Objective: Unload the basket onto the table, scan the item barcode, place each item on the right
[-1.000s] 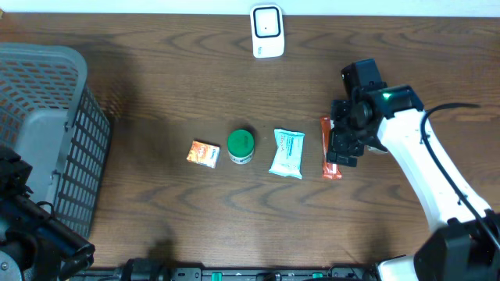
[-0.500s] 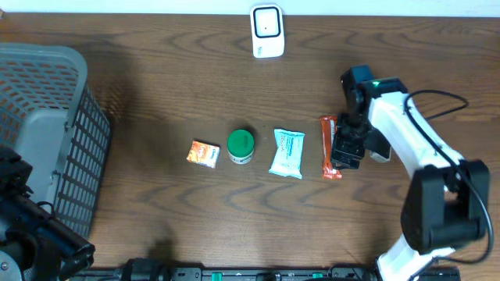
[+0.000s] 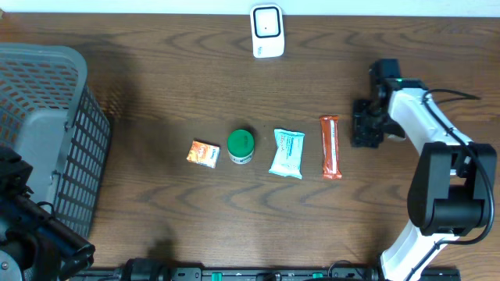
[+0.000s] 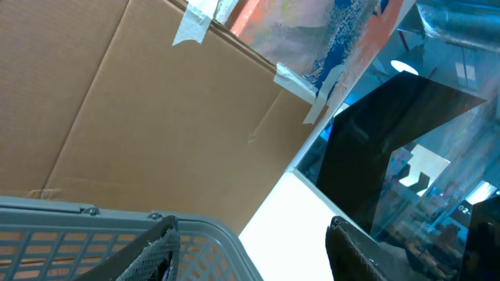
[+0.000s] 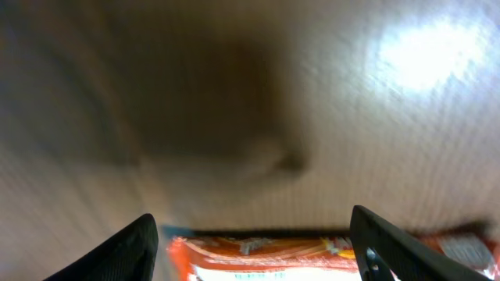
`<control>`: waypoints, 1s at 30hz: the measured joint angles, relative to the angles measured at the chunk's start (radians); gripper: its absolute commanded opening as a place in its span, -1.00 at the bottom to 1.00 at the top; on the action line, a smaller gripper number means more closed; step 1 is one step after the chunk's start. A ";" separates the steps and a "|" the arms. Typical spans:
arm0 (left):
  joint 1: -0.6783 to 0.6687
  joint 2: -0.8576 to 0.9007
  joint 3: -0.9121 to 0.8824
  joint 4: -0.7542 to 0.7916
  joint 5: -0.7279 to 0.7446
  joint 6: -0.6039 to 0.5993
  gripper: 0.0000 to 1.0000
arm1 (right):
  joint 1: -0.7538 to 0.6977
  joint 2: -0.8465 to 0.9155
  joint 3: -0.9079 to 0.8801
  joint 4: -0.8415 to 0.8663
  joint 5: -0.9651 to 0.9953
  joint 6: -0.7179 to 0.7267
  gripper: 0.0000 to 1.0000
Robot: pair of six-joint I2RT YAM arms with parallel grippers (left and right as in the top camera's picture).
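Observation:
An orange snack bar (image 3: 330, 147) lies lengthwise on the brown table, fully uncovered. My right gripper (image 3: 365, 130) hovers just to its right, apart from it and open. In the right wrist view the bar (image 5: 266, 254) shows blurred along the bottom edge, low between the two dark fingers, and the gripper (image 5: 251, 215) holds nothing. The white barcode scanner (image 3: 266, 31) stands at the table's far edge. My left gripper (image 4: 250, 250) is open and empty, pointing up past the basket rim (image 4: 94, 212).
A white-and-teal packet (image 3: 287, 153), a green-lidded jar (image 3: 241, 146) and a small orange box (image 3: 204, 153) lie in a row left of the bar. A grey mesh basket (image 3: 78, 66) fills the left side. The left arm (image 3: 27, 226) sits at the lower left.
My right gripper has drawn back to the right, off the orange bar, its jaws narrowing somewhat. The bar stays where it lay. The left arm has not moved.

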 measured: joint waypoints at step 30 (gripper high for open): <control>0.000 0.000 0.000 0.000 0.000 0.000 0.21 | 0.182 0.158 0.118 0.077 -0.375 -0.510 0.98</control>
